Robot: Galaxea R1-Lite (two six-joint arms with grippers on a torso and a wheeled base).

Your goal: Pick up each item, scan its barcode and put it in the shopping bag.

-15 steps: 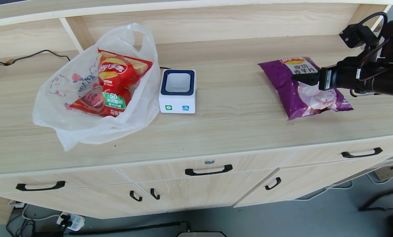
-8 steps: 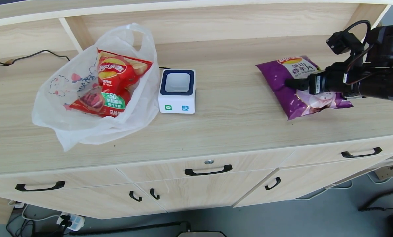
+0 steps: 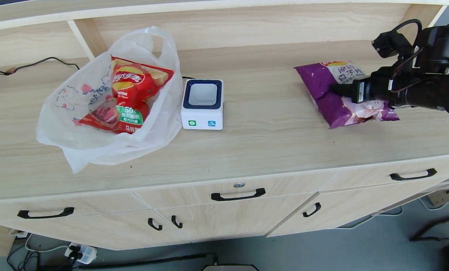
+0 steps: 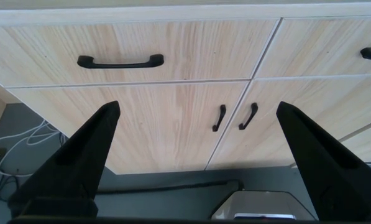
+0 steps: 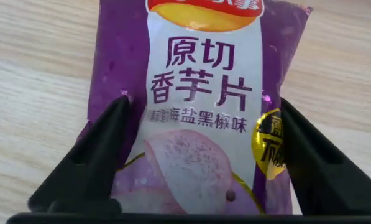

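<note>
- Right pincer [image 5: 204, 109]: released, prongs spread to either flank of purple crisp packet [image 3: 322, 81], level with its printed middle; not yet clenched on it.
- Purple crisp packet: flat on bench [image 3: 265, 124], face up, at 3 o'clock from scanner [image 3: 203, 103] and well apart from it; top end toward 12 o'clock.
- Right arm pose: reaching in from 3 o'clock, forearm low and near level over the bench, prongs pointing toward 9 o'clock across the packet.
- Step in hand, as judged: grasp of the packet. Best done by closing gently across the width so the air-filled foil does not slip or crumple; then lifting clear before swinging toward 9 o'clock; barcode side probably underneath, so turning likely needed over the scanner window.
- Shopping bag [image 3: 85, 152]: at 9 o'clock just beside the scanner, mouth open, red crisp packet [image 3: 130, 94] already inside.
- Left pincer [image 4: 197, 106]: released, prongs wide, held above bench level, facing the drawer fronts [image 4: 173, 43].
</note>
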